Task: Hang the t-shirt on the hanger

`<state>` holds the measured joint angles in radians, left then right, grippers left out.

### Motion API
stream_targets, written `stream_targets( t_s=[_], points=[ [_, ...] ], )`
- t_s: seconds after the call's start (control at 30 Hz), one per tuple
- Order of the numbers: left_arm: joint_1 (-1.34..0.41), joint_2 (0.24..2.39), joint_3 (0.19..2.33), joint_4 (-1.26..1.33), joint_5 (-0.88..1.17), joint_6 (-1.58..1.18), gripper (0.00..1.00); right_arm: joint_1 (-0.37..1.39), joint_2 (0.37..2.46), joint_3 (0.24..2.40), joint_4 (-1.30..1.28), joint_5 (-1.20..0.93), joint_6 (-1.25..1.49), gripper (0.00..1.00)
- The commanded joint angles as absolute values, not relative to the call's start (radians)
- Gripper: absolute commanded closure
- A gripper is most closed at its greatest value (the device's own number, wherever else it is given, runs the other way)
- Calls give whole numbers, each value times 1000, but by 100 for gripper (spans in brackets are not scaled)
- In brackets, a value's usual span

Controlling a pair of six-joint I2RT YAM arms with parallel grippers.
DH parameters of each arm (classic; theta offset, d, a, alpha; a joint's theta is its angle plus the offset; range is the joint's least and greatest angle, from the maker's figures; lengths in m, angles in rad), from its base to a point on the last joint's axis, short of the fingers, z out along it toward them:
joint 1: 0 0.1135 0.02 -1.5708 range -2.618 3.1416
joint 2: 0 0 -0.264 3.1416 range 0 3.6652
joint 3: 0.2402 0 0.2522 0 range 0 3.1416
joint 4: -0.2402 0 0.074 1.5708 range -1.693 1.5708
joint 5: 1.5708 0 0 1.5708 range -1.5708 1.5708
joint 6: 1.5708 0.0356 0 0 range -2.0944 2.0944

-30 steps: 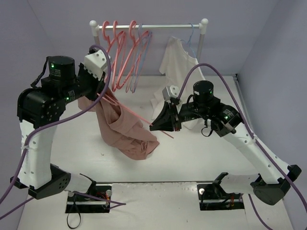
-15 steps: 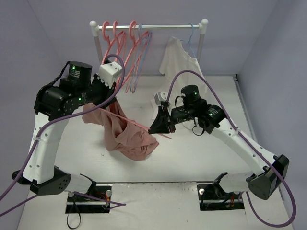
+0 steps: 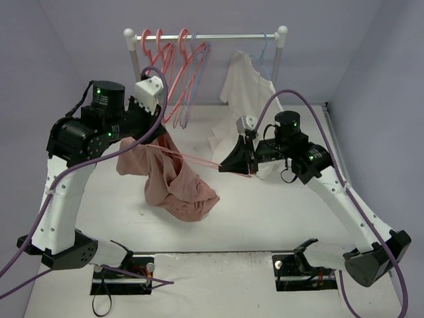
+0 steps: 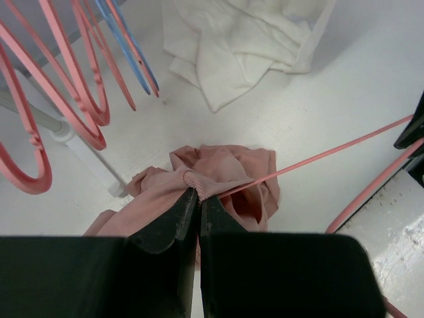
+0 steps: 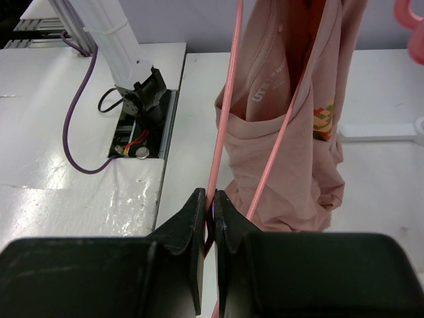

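The left gripper is closed on the ribbed collar of the dusty salmon-pink cloth t-shirt, which hangs bunched over the white tabletop. The right gripper clamps the thin coral-pink triangular hanger, whose far end reaches that collar.

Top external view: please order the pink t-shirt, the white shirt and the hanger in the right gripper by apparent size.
1. t-shirt, bunched.
2. white shirt, a close second; farther away and partly hidden, so unsure.
3. hanger, only a thin line.
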<state>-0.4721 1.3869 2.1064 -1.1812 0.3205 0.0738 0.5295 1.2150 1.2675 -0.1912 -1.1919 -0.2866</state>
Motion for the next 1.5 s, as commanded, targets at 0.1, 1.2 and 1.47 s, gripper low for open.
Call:
stream_targets(
  t_s=[0.1,1.2,1.47],
  points=[
    [-472,1380,2177,-1022,229,28,94,470,1176,1335,-100,-1158,-235,100],
    [-273,1013,1291,-859,-543,-487,54,586,1348,1159,-11,-1075,-179,100],
    [77,1031,990,-591,-281,-408,54,574,1262,1123,20,-959,-141,100]
  ],
)
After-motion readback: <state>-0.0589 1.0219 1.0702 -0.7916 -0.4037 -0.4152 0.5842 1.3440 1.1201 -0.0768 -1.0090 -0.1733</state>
